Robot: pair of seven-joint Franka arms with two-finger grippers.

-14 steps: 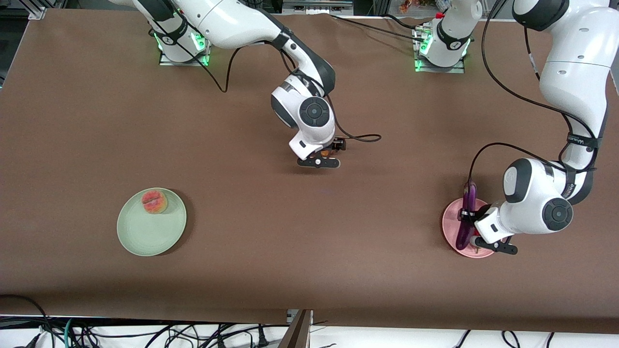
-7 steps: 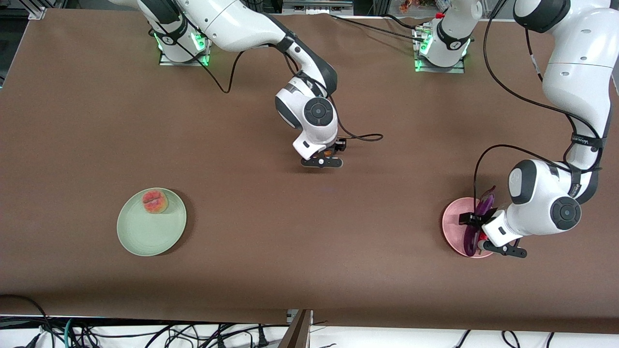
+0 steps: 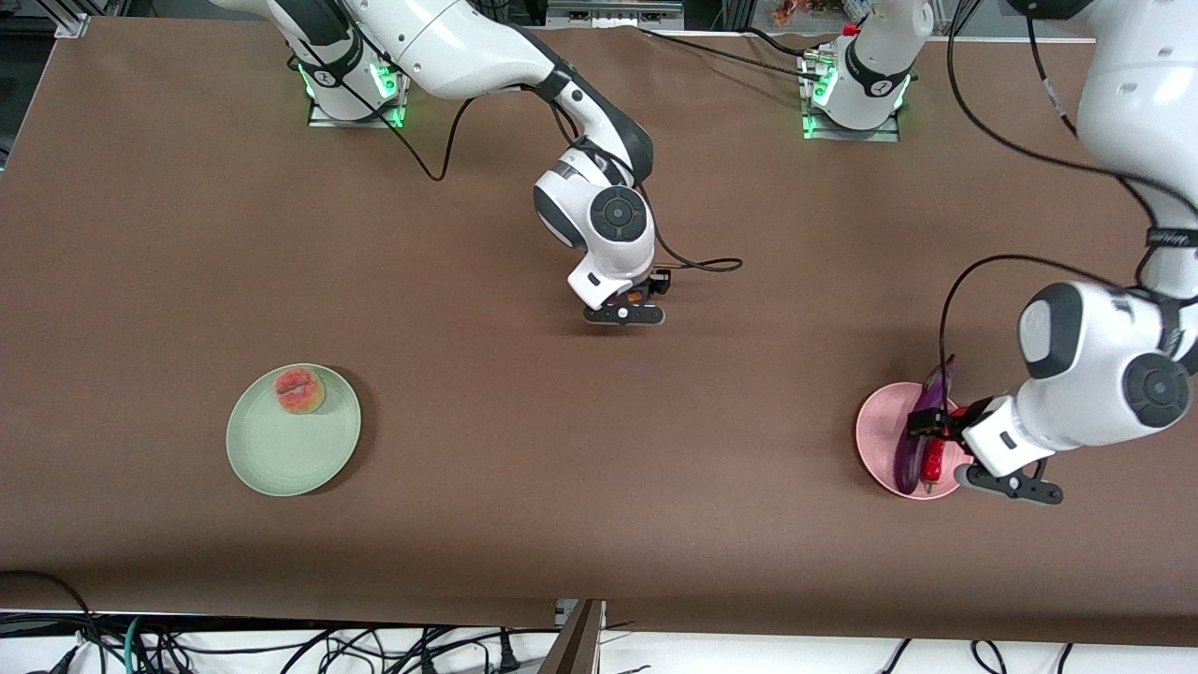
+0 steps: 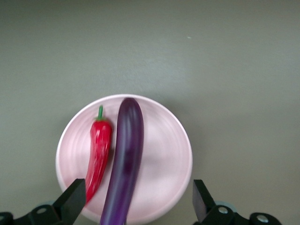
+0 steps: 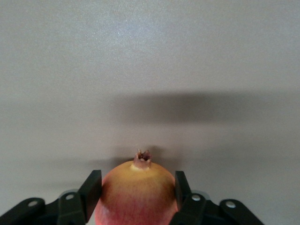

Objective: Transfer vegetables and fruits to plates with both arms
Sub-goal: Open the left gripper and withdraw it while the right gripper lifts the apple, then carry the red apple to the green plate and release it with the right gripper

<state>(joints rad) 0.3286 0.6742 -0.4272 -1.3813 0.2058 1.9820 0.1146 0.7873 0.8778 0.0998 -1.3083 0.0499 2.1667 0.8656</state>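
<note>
The right gripper [image 3: 625,315], over mid-table, had its fingers closed on the round fruit [image 5: 137,194], and to my eye it should lift straight before swinging toward eight o'clock to the green plate [image 3: 329,461], setting down beside the peach [image 3: 299,390]. The left gripper [image 3: 936,433] hung wide open and empty above the pink plate [image 3: 875,435]. There the eggplant [image 3: 920,429] lay with its long axis running roughly one o'clock to seven in the front view, the chili pepper [image 3: 933,460] alongside
</note>
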